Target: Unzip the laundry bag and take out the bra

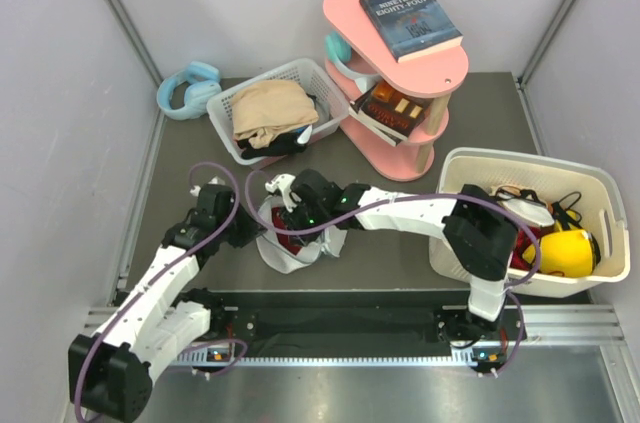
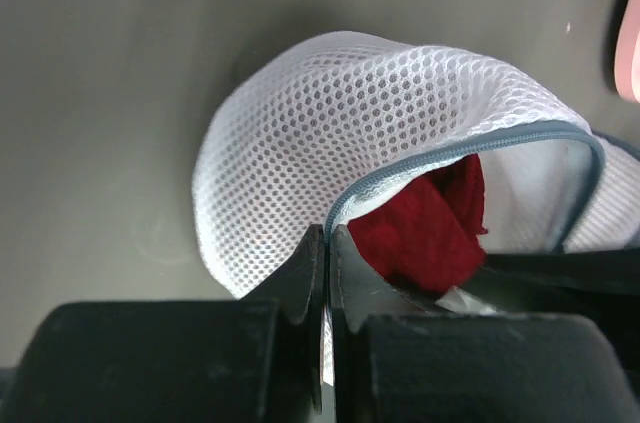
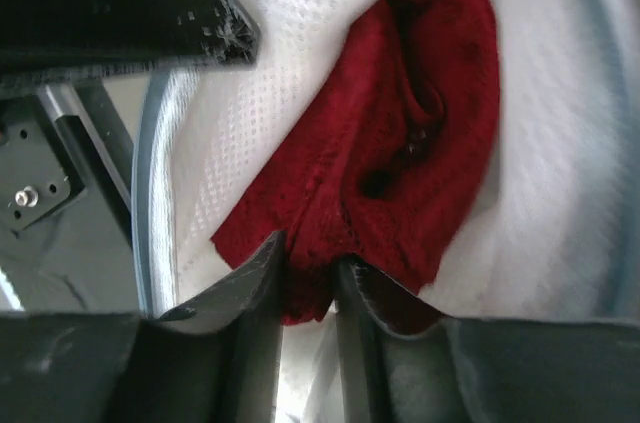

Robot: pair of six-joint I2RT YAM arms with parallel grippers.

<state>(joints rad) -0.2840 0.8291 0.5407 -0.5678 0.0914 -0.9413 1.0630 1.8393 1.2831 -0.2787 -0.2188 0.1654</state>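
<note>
Pulling the bra out looks like the step in hand, since the zip is already parted. The small domed white mesh laundry bag lies on the dark grey counter, about mid-width and toward the near edge, between the two arms. Its blue-grey zipper band gapes, and the mouth faces the right arm's side.

The left hand has its fingers pressed together on the bag's rim, right at the zipper band, pinning the bag.

The right hand is at the mouth. Its fingers are only narrowly apart, with a fold of the dark red fabric bra between them touching both, so it reads as clamped on the bra.

Key relation: the bra runs from the right hand's fingertips straight away into the bag, its long axis roughly in line with the hand's reach and most of it inside the mesh. The right hand is the one on the bra, so the pull should go back toward the right arm, away from the pinned rim. The grip looks shallow, so the fold may slip.
</note>
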